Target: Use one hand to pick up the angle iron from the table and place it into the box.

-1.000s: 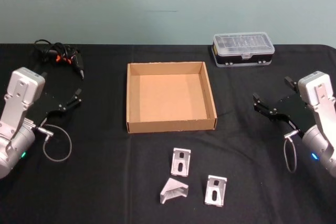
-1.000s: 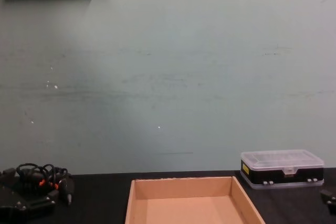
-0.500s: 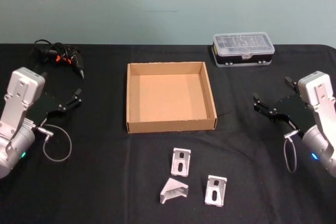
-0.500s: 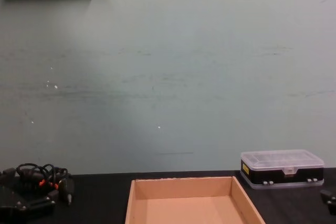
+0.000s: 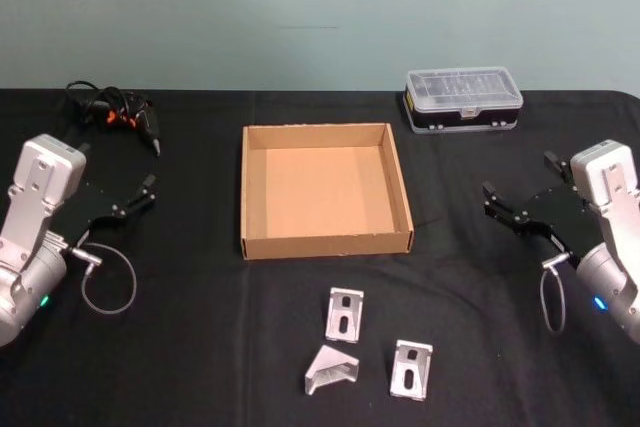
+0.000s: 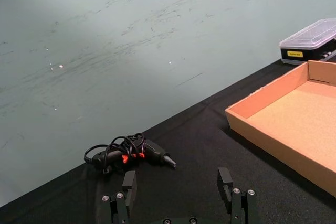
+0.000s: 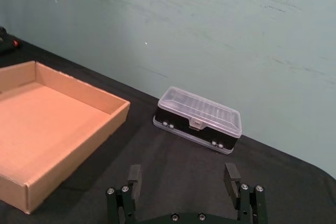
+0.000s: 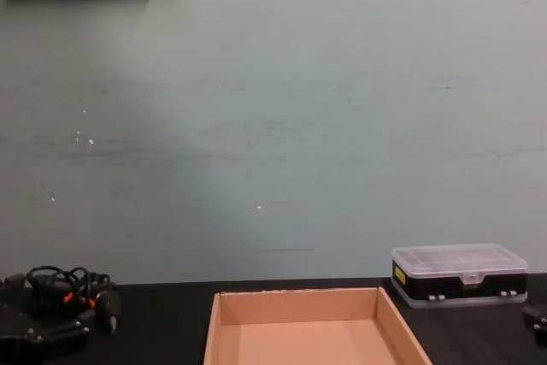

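Observation:
Three silver angle irons lie on the black table (image 5: 200, 337) in front of the box: one (image 5: 345, 314) nearest it, one (image 5: 328, 370) lying on its side, one (image 5: 411, 369) to the right. The tan cardboard box (image 5: 325, 190) sits mid-table, nothing inside; its far wall shows in the chest view (image 8: 299, 298). My left gripper (image 5: 116, 165) hovers open at the table's left, fingers (image 6: 128, 182) spread. My right gripper (image 5: 519, 175) hovers open at the right, fingers (image 7: 231, 172) spread. Both are well away from the angle irons and hold nothing.
A black plastic case with a clear lid (image 5: 463, 97) stands at the back right, beyond the box. A black tool with orange marks and a coiled cable (image 5: 115, 115) lies at the back left. A teal wall rises behind the table.
The head view has shifted, so everything sits slightly lower in it. Both arms, the box and the angle irons keep their places relative to one another.

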Available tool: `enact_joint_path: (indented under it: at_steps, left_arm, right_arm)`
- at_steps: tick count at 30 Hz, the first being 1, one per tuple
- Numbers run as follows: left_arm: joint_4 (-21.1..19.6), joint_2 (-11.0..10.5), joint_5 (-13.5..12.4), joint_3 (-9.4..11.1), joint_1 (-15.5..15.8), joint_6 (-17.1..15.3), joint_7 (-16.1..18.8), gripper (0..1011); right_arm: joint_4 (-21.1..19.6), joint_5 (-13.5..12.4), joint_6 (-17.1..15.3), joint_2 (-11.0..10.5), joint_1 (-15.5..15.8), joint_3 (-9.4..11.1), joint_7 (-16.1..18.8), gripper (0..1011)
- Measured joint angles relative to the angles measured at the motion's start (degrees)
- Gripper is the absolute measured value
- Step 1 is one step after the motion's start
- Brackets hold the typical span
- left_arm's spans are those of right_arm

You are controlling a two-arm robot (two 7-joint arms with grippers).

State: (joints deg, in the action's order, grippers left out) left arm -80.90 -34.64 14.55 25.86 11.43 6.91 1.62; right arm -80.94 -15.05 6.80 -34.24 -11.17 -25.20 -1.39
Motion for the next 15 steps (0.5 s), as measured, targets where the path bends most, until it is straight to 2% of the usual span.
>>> enact_joint_path:
  at_steps: [7,12,15]
  left_arm:
    - [0.0,0.0,0.0,0.0,0.0,0.0,0.0,1011]
    - [0.0,0.0,0.0,0.0,0.0,0.0,0.0,1011]
    - [0.0,0.0,0.0,0.0,0.0,0.0,0.0,1011]
  right_arm:
    - [-3.1,-2.5,-0.2,-0.3,1.6,2.2,3.0,1003]
    - [-8.2,-5.9,-1.3,-2.4,3.5,4.4,7.3,1003]
    - [-11.5,-8.5,-3.1,-4.2,4.7,5.7,10.3,1003]
